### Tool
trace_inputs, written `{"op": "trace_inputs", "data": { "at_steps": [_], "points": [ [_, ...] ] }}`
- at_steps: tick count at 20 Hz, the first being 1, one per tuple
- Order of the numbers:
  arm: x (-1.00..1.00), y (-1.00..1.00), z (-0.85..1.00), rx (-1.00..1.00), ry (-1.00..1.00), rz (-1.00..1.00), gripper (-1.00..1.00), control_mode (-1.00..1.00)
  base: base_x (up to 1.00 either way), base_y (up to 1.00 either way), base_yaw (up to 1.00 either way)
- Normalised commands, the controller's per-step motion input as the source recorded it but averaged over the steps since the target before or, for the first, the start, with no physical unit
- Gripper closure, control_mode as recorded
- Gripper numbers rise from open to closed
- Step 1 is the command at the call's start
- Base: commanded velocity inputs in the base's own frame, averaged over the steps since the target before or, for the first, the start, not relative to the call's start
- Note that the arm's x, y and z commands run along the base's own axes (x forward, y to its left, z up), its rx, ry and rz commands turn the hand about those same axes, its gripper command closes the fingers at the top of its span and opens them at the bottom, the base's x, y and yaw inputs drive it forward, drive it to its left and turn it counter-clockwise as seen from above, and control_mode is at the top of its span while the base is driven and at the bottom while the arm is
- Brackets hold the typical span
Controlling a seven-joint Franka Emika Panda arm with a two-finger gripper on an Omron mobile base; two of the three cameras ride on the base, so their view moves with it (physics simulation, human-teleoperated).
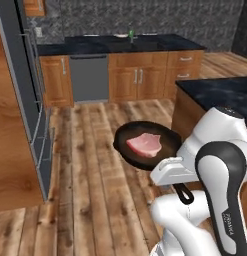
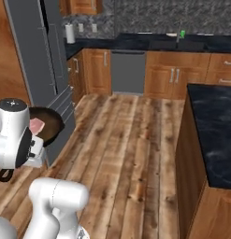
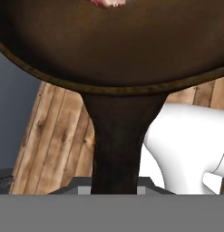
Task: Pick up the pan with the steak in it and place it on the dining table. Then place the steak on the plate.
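Pan, left base view: my gripper (image 1: pixel 176 172) holds the black pan (image 1: pixel 166 141) up in the air, over the wood floor (image 1: pixel 90 175).
Steak, left base view: the pink steak (image 1: pixel 144 144) lies flat inside the pan.
Handle, left base view: the loop end sticks out below my hand, by my white arm.
Near me, left base view: a black counter (image 1: pixel 220 95) is on my right, apart from the pan.
Pan, right base view: the pan (image 2: pixel 51 123) peeks out from behind my white arm, next to the tall grey fridge (image 2: pixel 42 56).
Steak, right base view: a small pink bit (image 2: pixel 36 125) shows in the pan.
Far wall, right base view: a grey dishwasher (image 2: pixel 128 72) sits between brown cupboards.
Jaws, hand view: my jaws are closed tight on the pan handle (image 3: pixel 117 145).
Steak, hand view: a pink edge (image 3: pixel 109 2) shows at the very top.
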Motion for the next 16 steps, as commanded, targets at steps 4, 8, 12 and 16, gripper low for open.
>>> {"op": "trace_inputs", "data": {
  "at_steps": [4, 8, 12, 16],
  "points": [
    [0.00, 0.00, 0.00, 0.00, 0.00, 0.00, 1.00, 1.00, 1.00, 0.00, 0.00],
    [0.00, 0.00, 0.00, 0.00, 0.00, 0.00, 1.00, 1.00, 1.00, 0.00, 0.00],
    [0.00, 0.00, 0.00, 0.00, 0.00, 0.00, 1.00, 1.00, 1.00, -0.02, 0.00],
    [0.00, 0.00, 0.00, 0.00, 0.00, 0.00, 1.00, 1.00, 1.00, -0.01, 0.00]
  ]
}}
